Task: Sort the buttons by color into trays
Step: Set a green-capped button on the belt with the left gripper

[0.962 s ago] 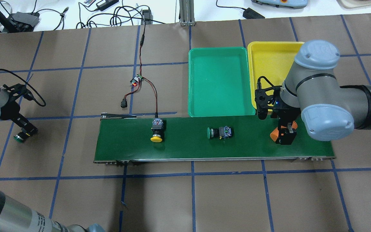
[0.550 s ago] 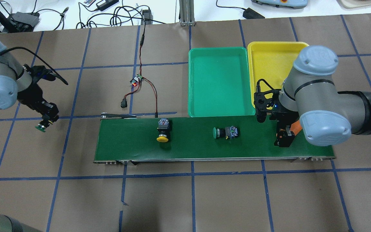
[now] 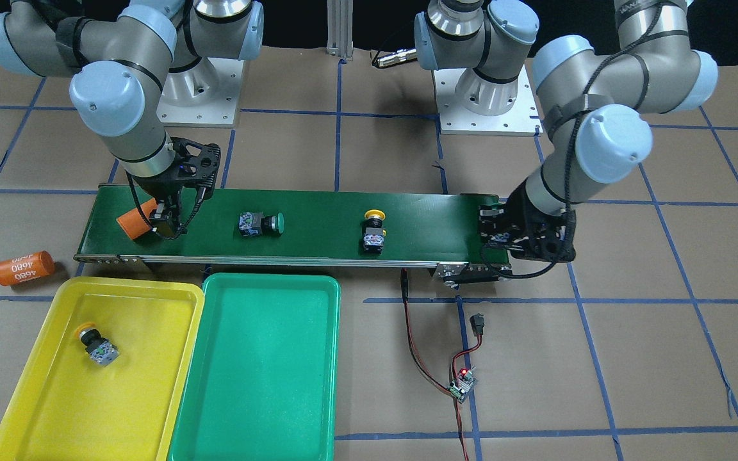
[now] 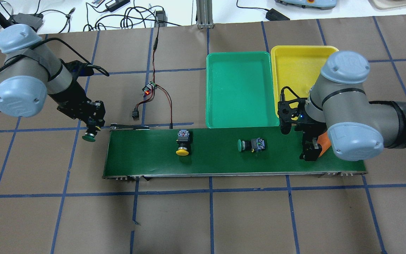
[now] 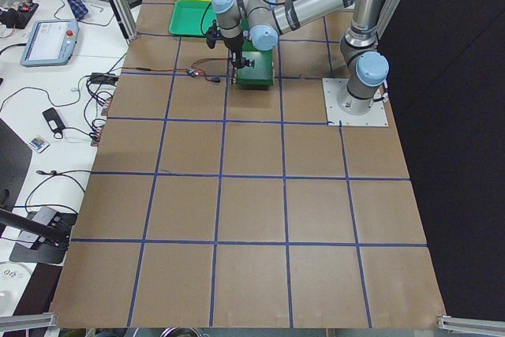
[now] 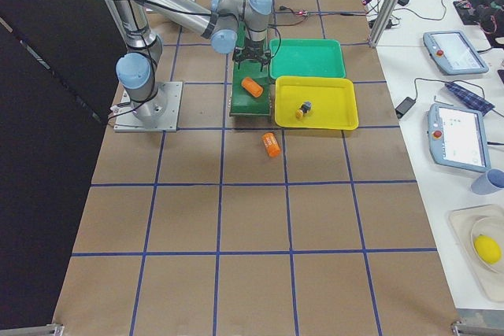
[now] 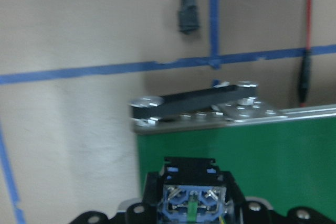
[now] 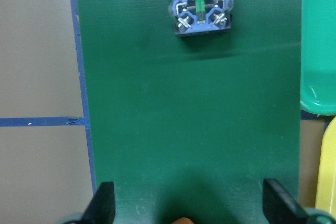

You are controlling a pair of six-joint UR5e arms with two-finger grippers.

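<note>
Green on the carried button (image 4: 90,137): pinches it cap-down in the left pincer (image 4: 91,129) just off the left end of the conveyor belt (image 4: 217,159) in the overhead view, likely to set it on the belt. Holds the right pincer (image 4: 311,153) spread low at the belt's right end beside an orange cylinder (image 4: 325,142), seemingly awaiting the second green button (image 4: 250,145) and yellow button (image 4: 183,143) mid-belt. Shows one yellow-capped button (image 3: 97,346) in the yellow tray (image 3: 141,387), none in the green tray (image 3: 254,378).

The orange cylinder (image 3: 23,269), lying on the counter (image 3: 343,147) just beside the yellow tray (image 3: 132,286), bears "4680" in white digits along its side, upside down in the front-facing view.
</note>
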